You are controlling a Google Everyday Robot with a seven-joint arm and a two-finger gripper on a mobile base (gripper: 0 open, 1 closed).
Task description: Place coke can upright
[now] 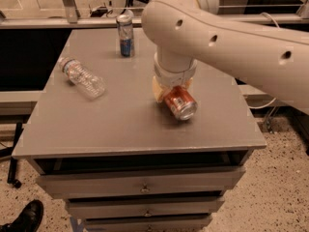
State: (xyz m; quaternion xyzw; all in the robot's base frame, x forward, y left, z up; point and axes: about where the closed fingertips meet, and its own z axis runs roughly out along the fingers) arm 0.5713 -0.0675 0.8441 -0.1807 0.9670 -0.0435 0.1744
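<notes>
Your gripper is down over the middle of the table, a little right of centre. Its pale fingers are pinching the coke can across its body. The can is on its side and tilted, with the silver end facing the front right corner. You cannot tell whether it rests on the tabletop or sits just above it.

A blue can stands upright near the back edge, well apart from the gripper. A clear plastic bottle lies on its side toward the left edge, its cap end pointing to the back left. You cannot see what is in either can or in the bottle. The drawers under the top look closed, with a dark gap just beneath the tabletop, so their contents are hidden.

The thick white arm crosses the upper right, covers the table's back right corner and is cut off at the right side. Its wrist shows above the gripper. A dark shoe shows at the bottom left on the speckled floor, partly cut off.

There is bare tabletop in front of the coke can and to its left. The right edge and the front edge are both near.
</notes>
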